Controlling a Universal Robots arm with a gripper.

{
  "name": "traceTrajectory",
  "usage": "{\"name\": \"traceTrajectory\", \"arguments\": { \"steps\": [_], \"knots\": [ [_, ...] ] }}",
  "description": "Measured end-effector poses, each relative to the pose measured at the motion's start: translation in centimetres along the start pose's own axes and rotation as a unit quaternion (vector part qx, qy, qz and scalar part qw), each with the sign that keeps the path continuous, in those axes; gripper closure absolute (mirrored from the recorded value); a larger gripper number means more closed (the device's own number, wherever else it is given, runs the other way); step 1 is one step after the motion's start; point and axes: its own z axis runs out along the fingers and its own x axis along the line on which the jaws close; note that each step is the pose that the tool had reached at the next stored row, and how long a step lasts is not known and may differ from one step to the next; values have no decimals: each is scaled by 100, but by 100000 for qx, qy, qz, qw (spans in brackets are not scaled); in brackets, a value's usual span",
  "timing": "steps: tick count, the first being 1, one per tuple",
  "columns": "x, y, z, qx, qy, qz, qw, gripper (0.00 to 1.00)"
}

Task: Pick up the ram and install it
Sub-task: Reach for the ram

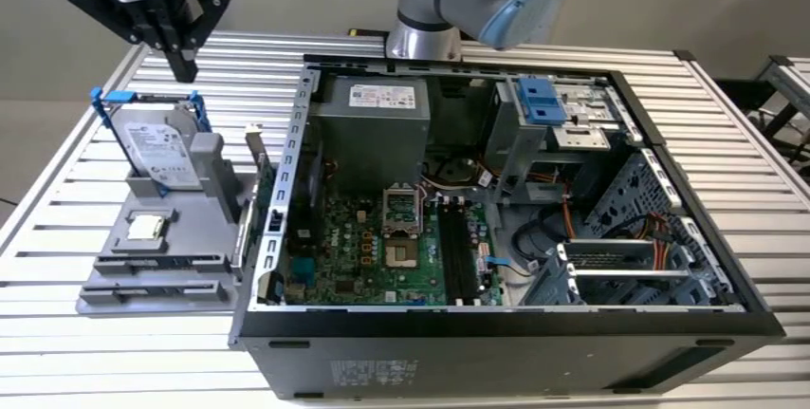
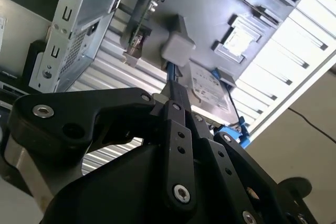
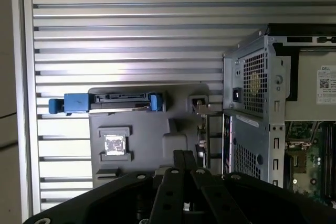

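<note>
the gripper (image 1: pixel 185 69) hangs high above the grey holder (image 1: pixel 127 271) on the surface, its jaws pressed together with nothing between them. the ram (image 2: pixel 140 20) is a thin, long dark stick. it stands on edge in the holder, well below the jaws, with the small square chip between it and the blue-framed hard drive (image 1: pixel 162 148).

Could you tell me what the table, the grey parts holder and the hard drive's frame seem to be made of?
Table: ribbed bare metal, likely aluminium, with a dull sheen. Parts holder: matte grey plastic, probably. Drive frame: glossy blue plastic.
</note>
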Motion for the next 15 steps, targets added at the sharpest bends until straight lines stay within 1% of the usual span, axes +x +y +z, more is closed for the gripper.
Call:
{"name": "traceTrajectory", "arguments": {
  "steps": [3,8,15],
  "knots": [
    [59,-2,-1,-2,-1,-9,100000,100],
    [137,-4,-3,-1,0,-15,100000,100],
    [297,-7,-6,-1,1,-22,100000,100]
  ]
}}
